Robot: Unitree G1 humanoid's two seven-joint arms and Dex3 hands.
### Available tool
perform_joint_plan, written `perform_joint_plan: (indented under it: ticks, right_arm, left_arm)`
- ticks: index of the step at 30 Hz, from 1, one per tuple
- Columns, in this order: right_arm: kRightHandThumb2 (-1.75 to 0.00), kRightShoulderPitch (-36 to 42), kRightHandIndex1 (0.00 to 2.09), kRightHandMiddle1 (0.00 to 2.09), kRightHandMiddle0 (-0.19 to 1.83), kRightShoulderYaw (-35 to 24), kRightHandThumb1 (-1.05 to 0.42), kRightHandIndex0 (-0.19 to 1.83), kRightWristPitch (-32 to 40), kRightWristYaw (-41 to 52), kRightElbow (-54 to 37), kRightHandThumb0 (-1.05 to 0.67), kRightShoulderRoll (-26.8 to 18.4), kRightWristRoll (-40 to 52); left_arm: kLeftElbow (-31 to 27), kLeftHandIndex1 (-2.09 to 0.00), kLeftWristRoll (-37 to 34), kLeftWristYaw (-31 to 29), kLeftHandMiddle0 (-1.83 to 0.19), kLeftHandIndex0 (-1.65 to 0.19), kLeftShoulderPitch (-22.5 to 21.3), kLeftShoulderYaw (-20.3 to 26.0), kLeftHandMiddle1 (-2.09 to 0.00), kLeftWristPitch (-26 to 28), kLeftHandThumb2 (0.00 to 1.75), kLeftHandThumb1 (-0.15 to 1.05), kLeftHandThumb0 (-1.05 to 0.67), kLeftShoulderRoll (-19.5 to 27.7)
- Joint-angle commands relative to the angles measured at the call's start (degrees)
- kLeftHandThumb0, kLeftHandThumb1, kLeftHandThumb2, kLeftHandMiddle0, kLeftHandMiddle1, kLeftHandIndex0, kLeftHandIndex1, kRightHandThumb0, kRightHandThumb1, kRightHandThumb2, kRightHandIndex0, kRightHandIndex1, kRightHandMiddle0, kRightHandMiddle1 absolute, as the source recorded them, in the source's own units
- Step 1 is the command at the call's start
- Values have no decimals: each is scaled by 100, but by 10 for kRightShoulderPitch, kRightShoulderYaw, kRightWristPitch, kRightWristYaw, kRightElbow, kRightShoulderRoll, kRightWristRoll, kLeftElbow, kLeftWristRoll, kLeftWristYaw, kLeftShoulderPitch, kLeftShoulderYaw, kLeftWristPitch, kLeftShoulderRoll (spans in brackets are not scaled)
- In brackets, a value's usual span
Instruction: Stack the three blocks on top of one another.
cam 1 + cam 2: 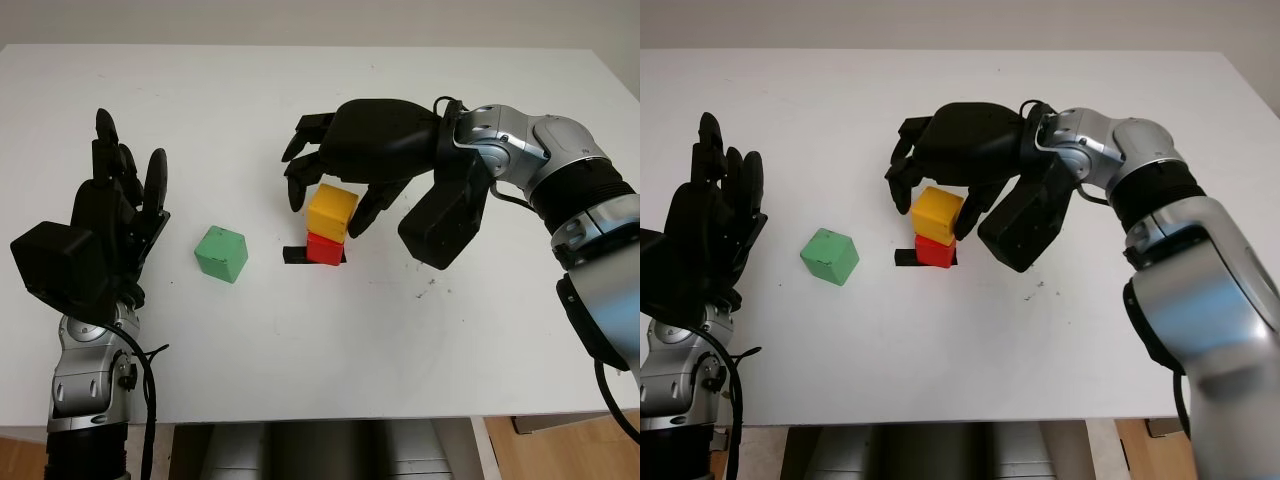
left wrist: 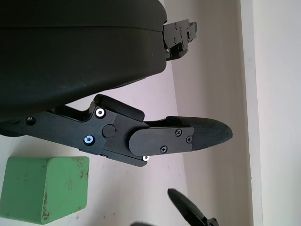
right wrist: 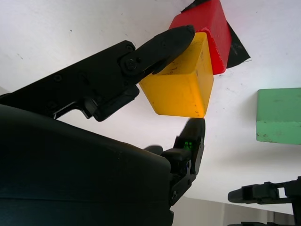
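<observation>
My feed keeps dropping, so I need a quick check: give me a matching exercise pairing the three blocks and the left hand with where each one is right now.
Things:
1. yellow block
2. red block
3. green block
4. left hand

Places:
A. alone on the table, between the left hand and the stack
B. on the table, on a black patch, under another block
C. on top of another block, between the right hand's opening fingers
D. open, raised at the table's left side

Pairs: 1-C, 2-B, 3-A, 4-D

Left hand (image 2: 117, 94) is open, holding nothing, hovering over the white table (image 2: 211, 70). The green block (image 2: 44, 188) sits on the table right next to it, not touching the fingers (image 2: 188, 136).
</observation>
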Motion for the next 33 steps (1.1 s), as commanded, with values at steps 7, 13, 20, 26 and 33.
perform_joint_plan:
  ticks: [7, 13, 20, 26, 33]
  right_arm:
    - [-6, 5, 6, 16, 4, 4, -85, 0, 10, -5, -7, -77, 0, -7]
    - [-5, -4, 2, 9, -5, 11, -84, -10, 17, 21, -13, -82, -7, -11]
    - [-6, -4, 0, 0, -19, -51, -84, -19, 74, 195, -25, -93, -13, 119]
    - [-37, 77, 0, 0, -19, -201, -104, -19, 180, 284, -74, -94, -9, 357]
    - [-64, 181, 2, 3, -18, -306, -105, -18, 294, 276, -142, -78, 16, 485]
  left_arm:
    - [1, -1, 0, 2, 19, 19, 1, 0, 0, -11, 45, 105, -69, -6]
    - [0, -1, 3, 2, 19, 19, 3, 0, 0, -11, 45, 105, -69, -4]
    - [-6, 0, -2, -2, 19, 19, 4, 1, 0, -5, 45, 105, -69, -5]
    - [-11, 0, -8, -11, 19, 19, 8, 6, 0, -3, 42, 105, -69, 3]
    - [-12, -4, -13, -50, 16, 13, 7, 9, -4, 0, 38, 105, -65, 34]
